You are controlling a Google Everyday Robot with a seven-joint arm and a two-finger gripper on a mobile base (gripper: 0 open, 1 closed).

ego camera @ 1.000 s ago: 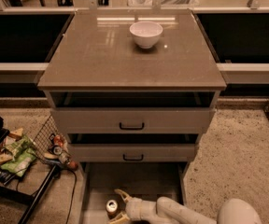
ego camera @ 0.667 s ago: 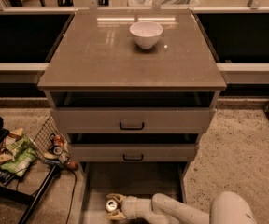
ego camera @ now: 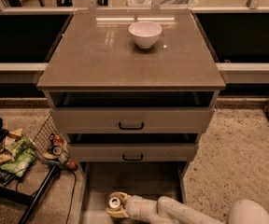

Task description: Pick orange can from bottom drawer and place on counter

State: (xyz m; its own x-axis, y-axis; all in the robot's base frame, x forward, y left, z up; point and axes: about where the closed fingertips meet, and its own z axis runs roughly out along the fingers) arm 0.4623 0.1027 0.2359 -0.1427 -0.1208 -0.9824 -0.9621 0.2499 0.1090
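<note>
Hugging the can [ego camera: 114, 201] on both sides, the jaws of the gripper [ego camera: 112, 205] hold it. The can stands up in the bottom drawer [ego camera: 139, 178], near its front. The white arm [ego camera: 172, 211] comes in from the right. Up on the counter [ego camera: 97, 59] sits a white bowl [ego camera: 145, 34].

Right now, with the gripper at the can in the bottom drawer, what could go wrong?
Gripper is at the can in the bottom drawer; grip can't be confirmed, so it may slip on lifting.
The way up passes the upper drawer fronts and counter edge; the can could clip them.
A bowl sits on the counter; place clear of it.
</note>
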